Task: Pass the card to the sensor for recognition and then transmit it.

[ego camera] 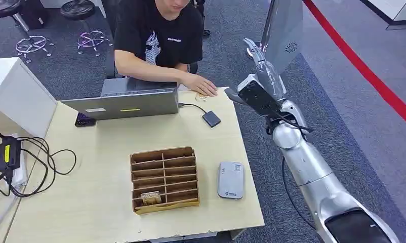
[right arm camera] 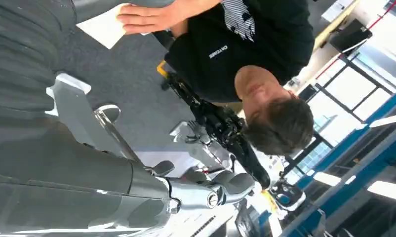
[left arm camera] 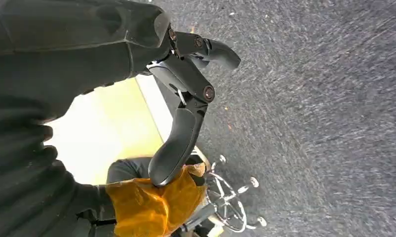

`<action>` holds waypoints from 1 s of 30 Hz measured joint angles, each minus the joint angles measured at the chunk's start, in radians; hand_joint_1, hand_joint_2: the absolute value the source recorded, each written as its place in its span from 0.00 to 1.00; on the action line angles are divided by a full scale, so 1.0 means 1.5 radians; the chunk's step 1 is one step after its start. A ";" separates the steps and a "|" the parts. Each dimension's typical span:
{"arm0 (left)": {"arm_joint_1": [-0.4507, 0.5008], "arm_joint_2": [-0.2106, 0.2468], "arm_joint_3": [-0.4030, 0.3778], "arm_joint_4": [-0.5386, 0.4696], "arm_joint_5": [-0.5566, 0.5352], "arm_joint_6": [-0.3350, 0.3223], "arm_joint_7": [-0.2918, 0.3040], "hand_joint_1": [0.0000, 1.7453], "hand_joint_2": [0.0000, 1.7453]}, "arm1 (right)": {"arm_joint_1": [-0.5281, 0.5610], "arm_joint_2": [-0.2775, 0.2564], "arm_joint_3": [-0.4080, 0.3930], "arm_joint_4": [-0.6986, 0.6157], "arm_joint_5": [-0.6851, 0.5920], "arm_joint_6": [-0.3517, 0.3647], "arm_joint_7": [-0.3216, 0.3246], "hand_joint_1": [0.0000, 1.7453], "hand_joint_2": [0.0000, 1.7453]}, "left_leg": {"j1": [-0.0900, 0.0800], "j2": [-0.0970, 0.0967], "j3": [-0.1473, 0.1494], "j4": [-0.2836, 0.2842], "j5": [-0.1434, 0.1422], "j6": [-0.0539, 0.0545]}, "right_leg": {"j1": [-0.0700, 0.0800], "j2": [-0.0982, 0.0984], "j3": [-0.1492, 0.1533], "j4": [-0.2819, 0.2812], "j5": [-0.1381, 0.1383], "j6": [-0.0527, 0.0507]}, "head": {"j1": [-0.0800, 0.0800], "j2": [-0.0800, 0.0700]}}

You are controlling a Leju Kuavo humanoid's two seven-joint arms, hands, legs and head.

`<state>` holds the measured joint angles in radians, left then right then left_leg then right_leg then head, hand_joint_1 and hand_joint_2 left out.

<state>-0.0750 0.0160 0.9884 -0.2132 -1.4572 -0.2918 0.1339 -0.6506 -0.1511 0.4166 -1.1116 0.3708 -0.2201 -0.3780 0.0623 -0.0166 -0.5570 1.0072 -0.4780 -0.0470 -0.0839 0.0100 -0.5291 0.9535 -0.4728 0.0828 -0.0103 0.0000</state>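
One card (ego camera: 151, 197) sits in a front slot of the wooden divider box (ego camera: 164, 178); the grey sensor pad (ego camera: 231, 179) lies just right of the box on the table (ego camera: 89, 202). Beyond the box, past the table's far right corner, the right hand (ego camera: 255, 56) is raised, fingers apart, holding nothing. Person's hand (ego camera: 199, 84) rests at the far edge. Left hand (left arm camera: 186, 98) hangs over the floor, released. Judgement: handover step seems finished; next, reach back to the box.
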 joint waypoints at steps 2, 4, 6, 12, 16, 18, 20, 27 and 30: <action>0.000 0.000 0.000 0.000 0.000 0.000 0.000 0.00 1.00 | 0.004 -0.003 -0.003 -0.009 0.000 0.000 0.000 0.00 1.00 | 0.000 0.000 0.000 0.000 0.000 0.000 | 0.000 0.000 0.000 0.000 0.000 0.000 | 0.000 0.000; 0.000 0.000 0.001 0.000 0.000 0.001 0.000 0.00 1.00 | 0.006 -0.004 -0.003 -0.015 0.000 -0.001 0.000 0.00 1.00 | 0.000 0.000 0.000 0.000 0.000 0.000 | 0.000 0.000 0.000 0.000 0.000 0.000 | 0.000 0.000; 0.000 0.000 0.001 0.000 0.000 0.001 0.000 0.00 1.00 | 0.009 -0.006 -0.007 -0.020 -0.002 -0.002 -0.001 0.00 1.00 | 0.000 0.000 0.000 0.000 0.000 0.000 | 0.000 0.000 0.000 0.000 0.000 0.000 | 0.000 0.000; 0.000 0.000 0.003 0.000 0.002 0.002 0.000 0.00 1.00 | 0.027 -0.013 -0.016 -0.055 0.018 -0.012 -0.017 0.00 1.00 | 0.000 0.000 0.000 0.000 0.000 0.000 | 0.000 0.000 0.000 0.000 0.000 0.000 | 0.000 0.000; 0.001 -0.001 0.008 0.000 0.010 0.005 0.000 0.00 1.00 | 0.080 -0.023 -0.004 -0.133 0.084 -0.039 -0.029 0.00 1.00 | 0.000 0.000 0.000 0.000 0.000 0.000 | 0.000 0.000 0.000 0.000 -0.001 0.000 | 0.000 0.000; 0.001 -0.001 0.010 0.000 0.012 0.006 0.000 0.00 1.00 | 0.107 -0.028 0.013 -0.169 0.118 -0.044 -0.034 0.00 1.00 | 0.000 0.000 0.000 0.000 -0.001 0.000 | 0.000 0.000 0.000 0.000 -0.001 0.000 | 0.000 0.000; 0.001 -0.001 0.012 0.000 0.015 0.006 0.000 0.00 1.00 | 0.135 -0.034 0.037 -0.196 0.137 -0.044 -0.043 0.00 1.00 | 0.000 0.000 0.000 0.000 -0.001 0.000 | 0.000 0.000 0.000 0.000 -0.001 0.000 | 0.000 0.000; 0.001 -0.001 0.023 0.000 0.019 0.005 0.000 0.00 1.00 | 0.226 -0.036 0.137 -0.213 0.019 0.106 -0.085 0.00 1.00 | 0.000 0.000 0.000 0.000 -0.001 0.000 | 0.000 0.000 0.000 0.000 -0.001 0.000 | 0.000 0.000; 0.001 -0.001 0.023 0.000 0.015 0.002 0.000 0.00 1.00 | 0.231 -0.033 0.164 -0.180 -0.003 0.153 -0.092 0.00 1.00 | 0.000 0.000 0.000 0.000 -0.001 0.000 | 0.000 0.000 0.000 0.000 -0.001 0.000 | 0.000 0.000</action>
<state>-0.0734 0.0141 1.0224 -0.2132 -1.4344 -0.2884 0.1339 -0.3040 -0.2010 0.6627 -1.3820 0.3658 0.0096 -0.5154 0.0623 -0.0169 -0.5575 1.0065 -0.4797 -0.0467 -0.0839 0.0093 -0.5286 0.9533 -0.4742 0.0827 -0.0103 0.0000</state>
